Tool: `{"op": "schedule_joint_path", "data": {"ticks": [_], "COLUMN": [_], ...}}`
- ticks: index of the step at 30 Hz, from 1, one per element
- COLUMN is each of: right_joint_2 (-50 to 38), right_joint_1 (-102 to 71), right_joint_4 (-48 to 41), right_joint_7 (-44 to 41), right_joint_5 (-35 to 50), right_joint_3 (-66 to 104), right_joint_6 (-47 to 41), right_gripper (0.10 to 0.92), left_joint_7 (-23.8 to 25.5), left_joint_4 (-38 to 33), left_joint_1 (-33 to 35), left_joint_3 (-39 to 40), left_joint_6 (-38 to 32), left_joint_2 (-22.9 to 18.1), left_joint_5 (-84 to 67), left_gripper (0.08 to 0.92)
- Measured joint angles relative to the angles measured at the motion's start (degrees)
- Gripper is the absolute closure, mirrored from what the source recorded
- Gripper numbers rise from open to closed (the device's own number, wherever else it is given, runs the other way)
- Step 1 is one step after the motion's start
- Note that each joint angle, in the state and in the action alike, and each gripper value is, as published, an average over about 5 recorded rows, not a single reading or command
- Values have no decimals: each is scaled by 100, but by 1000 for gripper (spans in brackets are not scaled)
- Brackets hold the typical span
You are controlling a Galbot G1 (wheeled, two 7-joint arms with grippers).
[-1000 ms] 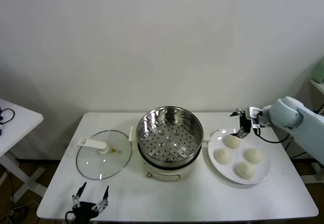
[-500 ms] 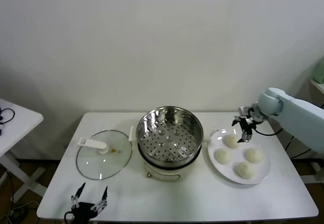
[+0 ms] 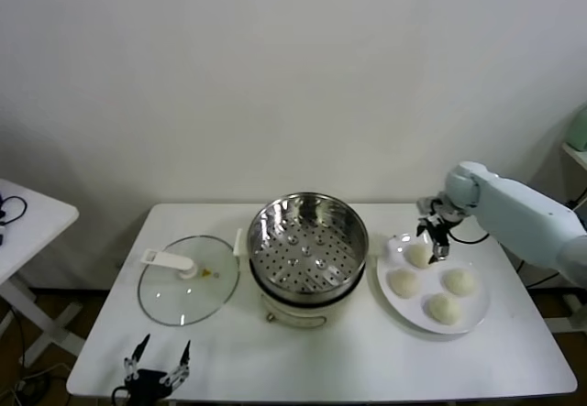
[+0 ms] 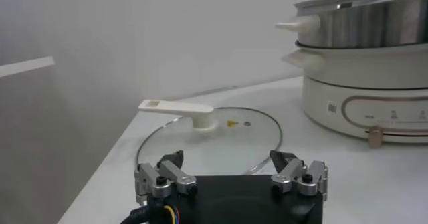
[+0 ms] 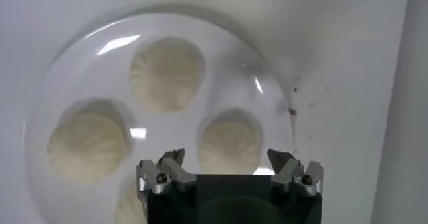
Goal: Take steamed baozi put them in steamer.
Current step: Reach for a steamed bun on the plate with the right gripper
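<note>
Head view first: four steamed baozi [image 3: 431, 282] on one white plate [image 3: 477, 319], one steamer [image 3: 307, 246] with nothing in it, and one glass lid [image 3: 188, 282] lying flat on the white table [image 3: 321, 360]. Plain white wall behind, plus the corner of a second small table [image 3: 27, 218] off to the robot's left. The right gripper [image 3: 433, 237] hangs over the far edge of the plate, right above the bun nearest the wall, and its jaws are spread wide with nothing between them. The other three buns sit a bit further out from it, toward the robot. The steamer is well off to that gripper's left, in the middle of the table. The left gripper [image 3: 156, 367] is parked low at the near table edge, also spread apart and empty.

Left wrist view: the left gripper [image 4: 231, 172] has both fingers apart, holding nothing. One glass lid [image 4: 210, 135] with its white handle lies just ahead of it, and the steamer [image 4: 364, 18] on its cream pot base stands beyond that, off to one side.

Right wrist view: the right gripper [image 5: 229, 170] looks straight down on the plate [image 5: 73, 58], fingers wide apart. I can count four baozi [image 5: 167, 71] here, though one is only a sliver at the picture's edge. One bun sits pretty much directly under the gap between the fingers, apart from them.
</note>
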Motion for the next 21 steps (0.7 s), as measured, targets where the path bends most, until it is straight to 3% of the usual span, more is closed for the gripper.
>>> {"op": "schedule_joint_path", "data": {"ticks": [13, 21], "right_joint_2": [311, 440], "right_joint_1": [-228, -308], "right_joint_4": [-553, -741], "right_joint_7": [49, 131], "right_joint_5": [-370, -483], "right_joint_3": [269, 423], "right_joint_6": [151, 193], "right_gripper": [204, 296], "left_joint_7": [-11, -28], "left_joint_4": [49, 31], "left_joint_1": [4, 38], "left_joint_3": [-14, -23], "left_joint_6": [-19, -44], "left_joint_2": [25, 40], "left_joint_5": [33, 57], "left_gripper": [177, 177]}}
